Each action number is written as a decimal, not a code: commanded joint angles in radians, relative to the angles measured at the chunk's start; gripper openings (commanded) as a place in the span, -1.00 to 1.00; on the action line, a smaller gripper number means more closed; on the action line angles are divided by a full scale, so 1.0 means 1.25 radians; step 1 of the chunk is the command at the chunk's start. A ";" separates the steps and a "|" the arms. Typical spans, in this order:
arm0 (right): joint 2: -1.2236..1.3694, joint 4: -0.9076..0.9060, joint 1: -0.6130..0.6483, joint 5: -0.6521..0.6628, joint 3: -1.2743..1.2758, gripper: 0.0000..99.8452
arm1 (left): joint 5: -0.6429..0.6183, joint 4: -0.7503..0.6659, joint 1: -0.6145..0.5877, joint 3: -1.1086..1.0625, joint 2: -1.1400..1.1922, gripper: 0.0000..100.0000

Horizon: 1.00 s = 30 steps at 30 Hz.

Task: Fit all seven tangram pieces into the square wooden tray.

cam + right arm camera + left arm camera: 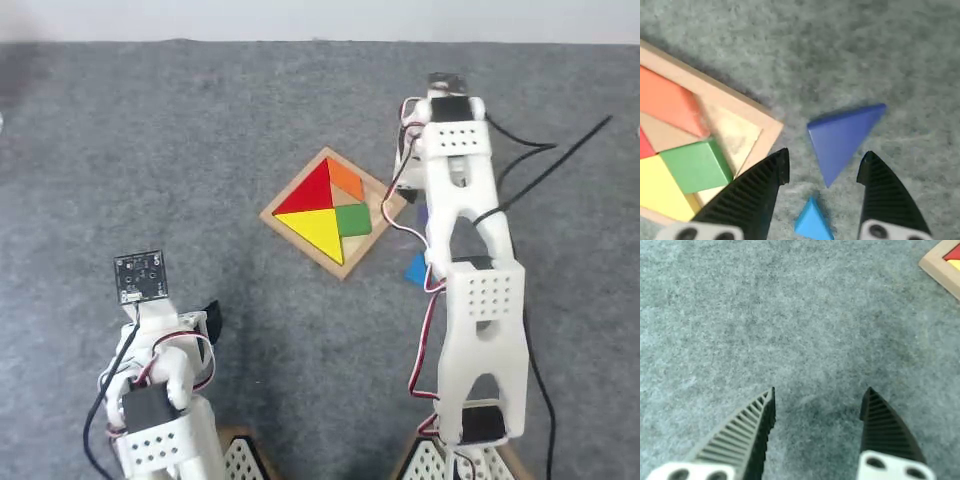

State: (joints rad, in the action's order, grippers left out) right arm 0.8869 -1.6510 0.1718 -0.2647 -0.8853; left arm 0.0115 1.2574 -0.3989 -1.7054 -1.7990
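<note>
Dark blue triangle (842, 135), flat on grey mat (900, 45) beside the unfilled corner of the wooden tray (771, 131), light blue triangle (812, 222) nearby: right gripper (826, 152) hangs over it, jaws apart, and should close across its broad middle, not the tip; left gripper (820, 390) over bare mat, jaws apart.

High view straight down, both wrist views low over carpet (200, 120), all sharing tray (297, 237)
</note>
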 commanded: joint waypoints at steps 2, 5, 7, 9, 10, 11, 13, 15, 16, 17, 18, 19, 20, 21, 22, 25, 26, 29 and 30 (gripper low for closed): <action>0.017 0.047 -0.013 -0.011 -0.021 -0.54 | -0.006 0.004 -0.001 0.018 -0.016 -0.46; 0.029 0.063 -0.013 -0.011 -0.021 -0.54 | -0.006 0.004 -0.002 0.018 -0.016 -0.46; 0.030 0.063 -0.014 -0.010 -0.021 -0.54 | -0.006 0.004 -0.002 0.018 -0.016 -0.46; 0.030 0.063 -0.014 -0.006 -0.021 -0.54 | -0.006 0.004 -0.004 0.018 -0.016 -0.46; 0.031 0.063 -0.014 -0.006 -0.021 -0.54 | -0.006 0.004 -0.004 0.018 -0.016 -0.46; 0.031 0.068 -0.015 -0.005 -0.021 -0.54 | -0.006 0.004 -0.004 0.018 -0.016 -0.46; 0.031 0.069 -0.017 -0.005 -0.021 -0.54 | -0.006 0.004 -0.004 0.018 -0.016 -0.46; 0.031 0.068 -0.023 -0.005 -0.021 -0.54 | -0.006 0.004 -0.004 0.018 -0.016 -0.46; 0.031 0.066 -0.025 -0.005 -0.021 -0.54 | -0.006 0.004 -0.004 0.018 -0.016 -0.46; 0.031 0.061 -0.033 -0.005 -0.021 -0.54 | -0.006 0.004 -0.004 0.018 -0.016 -0.46; 0.031 0.060 -0.036 -0.004 -0.021 -0.54 | -0.006 0.004 -0.004 0.018 -0.016 -0.46; 0.030 0.060 -0.042 -0.004 -0.021 -0.54 | -0.006 0.004 -0.004 0.018 -0.016 -0.46; 0.030 0.060 -0.045 -0.004 -0.021 -0.53 | -0.006 0.004 -0.004 0.018 -0.016 -0.46; 0.030 0.058 -0.045 -0.004 -0.021 -0.49 | -0.006 0.004 -0.004 0.018 -0.016 -0.46; 0.030 0.048 -0.045 -0.007 -0.021 -0.45 | -0.006 0.004 -0.004 0.018 -0.016 -0.46; 0.030 0.017 -0.026 -0.009 -0.021 -0.35 | -0.006 0.004 -0.004 0.018 -0.016 -0.46; 0.031 0.015 -0.019 -0.009 -0.021 -0.35 | -0.006 0.004 -0.004 0.018 -0.016 -0.46; 0.031 0.021 -0.007 -0.012 -0.018 -0.35 | -0.006 0.004 -0.004 0.018 -0.016 -0.46; 0.031 0.023 -0.004 -0.015 -0.018 -0.35 | -0.006 0.004 -0.004 0.018 -0.016 -0.46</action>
State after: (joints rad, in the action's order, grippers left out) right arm 0.9436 -1.6157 0.1473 -0.2677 -0.8853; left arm 0.0115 1.2574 -0.3989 -1.7054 -1.7990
